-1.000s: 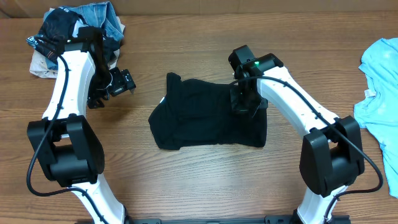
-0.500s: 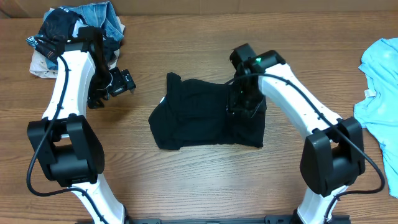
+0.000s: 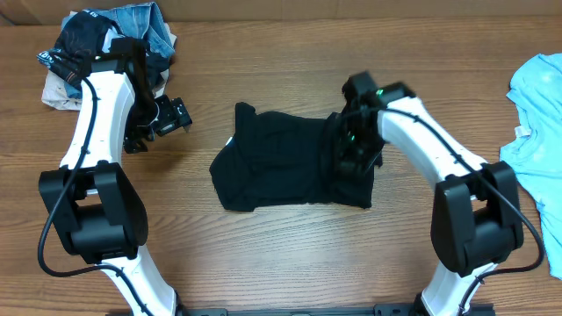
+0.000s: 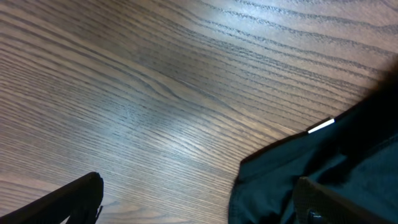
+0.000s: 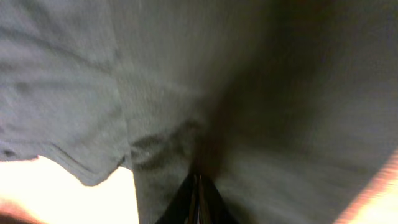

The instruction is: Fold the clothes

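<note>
Cloth sits at the middle of the overhead view: the black shirt (image 3: 281,167) lies as a rough, partly folded block on the wooden surface (image 3: 263,254), between the two arms. The right end effector (image 3: 351,156) is down on the shirt's right portion, where the fabric looks gathered. The left end effector (image 3: 178,115) hangs wide open over bare wood just left of the shirt, touching nothing. A heap of clothes (image 3: 114,35) lies in the far left corner, and a light blue T-shirt (image 3: 536,114) is spread at the right edge, well apart from the black one.

From the left wrist camera, both fingers stand far apart with wood grain and a bit of the shirt between them. The shirt's edge and its small white neck label (image 4: 321,126) show at lower right.

From the right wrist camera, dark fabric fills nearly everything. The fingers are pinched together at the bottom on a crease of it, and a hem (image 5: 81,171) crosses the pale surface at lower left.

The shirt looks light, limp and not slippery, so it will drape and drag rather than hold shape. A pinch near an edge or corner, through all the layers there, should carry a fold over cleanly.
</note>
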### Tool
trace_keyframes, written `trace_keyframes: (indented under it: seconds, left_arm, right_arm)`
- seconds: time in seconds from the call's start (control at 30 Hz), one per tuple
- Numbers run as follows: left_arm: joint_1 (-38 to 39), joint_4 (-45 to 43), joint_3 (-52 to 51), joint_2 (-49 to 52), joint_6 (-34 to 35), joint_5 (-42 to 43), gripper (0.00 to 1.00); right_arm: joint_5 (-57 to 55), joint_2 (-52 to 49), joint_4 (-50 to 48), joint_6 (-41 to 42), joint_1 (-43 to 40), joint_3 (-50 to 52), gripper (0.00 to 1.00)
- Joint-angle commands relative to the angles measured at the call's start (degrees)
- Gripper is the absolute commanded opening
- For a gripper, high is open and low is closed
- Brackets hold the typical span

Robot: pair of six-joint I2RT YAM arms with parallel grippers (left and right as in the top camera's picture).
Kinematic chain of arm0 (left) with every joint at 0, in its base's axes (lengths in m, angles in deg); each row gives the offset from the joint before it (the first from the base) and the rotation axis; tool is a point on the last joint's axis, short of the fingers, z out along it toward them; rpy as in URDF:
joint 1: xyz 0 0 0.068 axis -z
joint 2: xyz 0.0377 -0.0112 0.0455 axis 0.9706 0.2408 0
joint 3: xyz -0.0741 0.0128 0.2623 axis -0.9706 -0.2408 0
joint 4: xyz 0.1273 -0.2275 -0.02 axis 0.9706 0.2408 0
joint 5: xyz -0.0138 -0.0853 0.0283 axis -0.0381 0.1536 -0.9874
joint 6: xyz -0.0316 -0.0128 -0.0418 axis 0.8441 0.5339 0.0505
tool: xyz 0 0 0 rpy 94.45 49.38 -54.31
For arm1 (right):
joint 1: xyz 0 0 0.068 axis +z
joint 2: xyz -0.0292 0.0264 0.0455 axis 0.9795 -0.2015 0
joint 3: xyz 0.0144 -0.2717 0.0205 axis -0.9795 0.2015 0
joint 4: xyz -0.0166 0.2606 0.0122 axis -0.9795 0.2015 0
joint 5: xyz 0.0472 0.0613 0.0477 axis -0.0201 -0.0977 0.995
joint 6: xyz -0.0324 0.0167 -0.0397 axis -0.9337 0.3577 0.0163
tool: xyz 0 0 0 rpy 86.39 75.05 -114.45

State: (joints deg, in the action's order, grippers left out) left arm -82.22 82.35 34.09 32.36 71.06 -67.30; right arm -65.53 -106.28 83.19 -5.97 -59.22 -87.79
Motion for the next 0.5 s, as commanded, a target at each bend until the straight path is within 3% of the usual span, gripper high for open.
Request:
trace_keyframes:
  seconds: [0.0, 0.23, 0.47]
  left_arm:
    - [1.25, 0.07, 0.26, 0.15, -0.22, 0.42, 1.0]
    - [2.12, -0.37, 0.26, 0.15, -0.22, 0.42, 1.0]
    - [2.25, -0.35, 0.26, 0.15, -0.24, 0.39, 1.0]
  right_arm:
    - [7.13, 0.24, -3.15, -1.27, 1.4, 6.97, 0.04]
    - [7.06, 1.29, -3.02, -0.9, 1.25, 7.89, 0.04]
    - [7.15, 3.65, 1.7, -1.38, -1.79, -5.66, 0.04]
